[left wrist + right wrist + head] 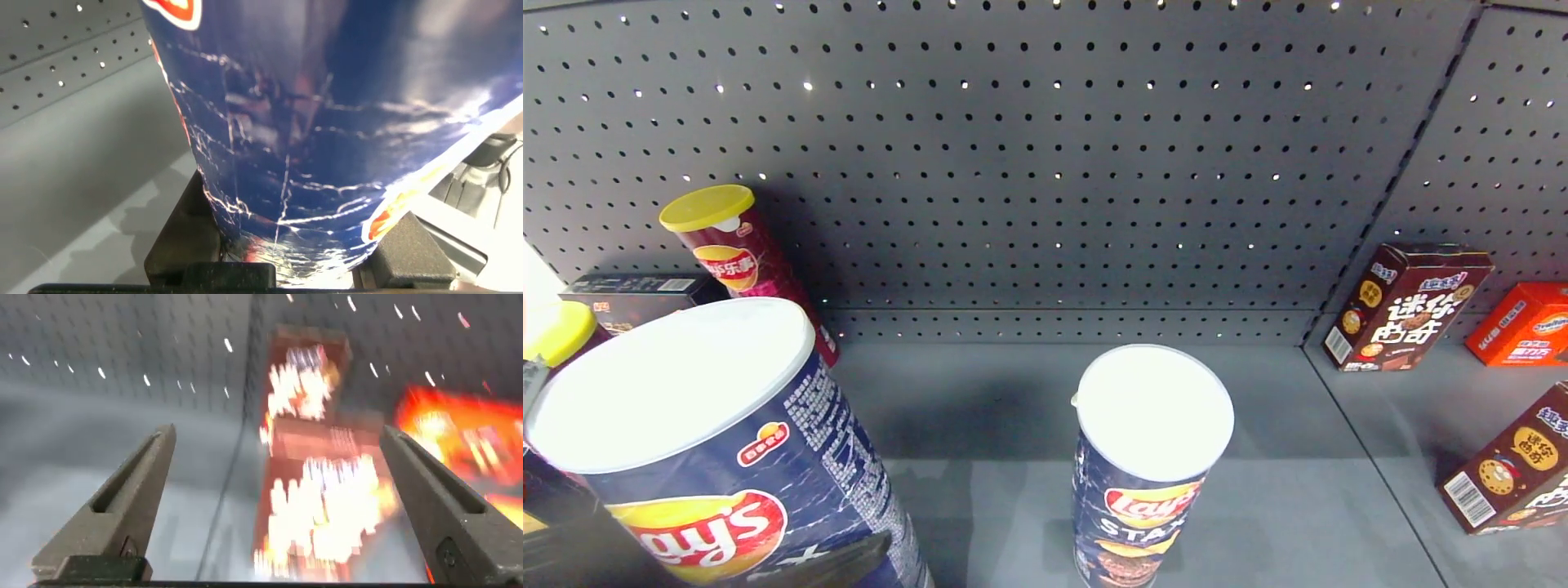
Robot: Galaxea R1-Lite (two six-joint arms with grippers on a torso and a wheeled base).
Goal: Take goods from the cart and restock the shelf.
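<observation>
A shop, plainly: a grey metal shelf (pixel 1029 490) with a perforated back panel (pixel 1045 163), stocked with packaged snacks. The left pincer (pixel 298 233) grips a blue crisp can (pixel 711 457). Just behind it a red can (pixel 737 253) with a yellow lid stands against the panel, and to its right stands a second blue can (pixel 1147 474). Ahead of the right pincer (pixel 278 437), fingers spread, brown biscuit boxes (pixel 1405 306) bearing barcodes and an orange box (pixel 1519 322) sit in the neighbouring bay.
</observation>
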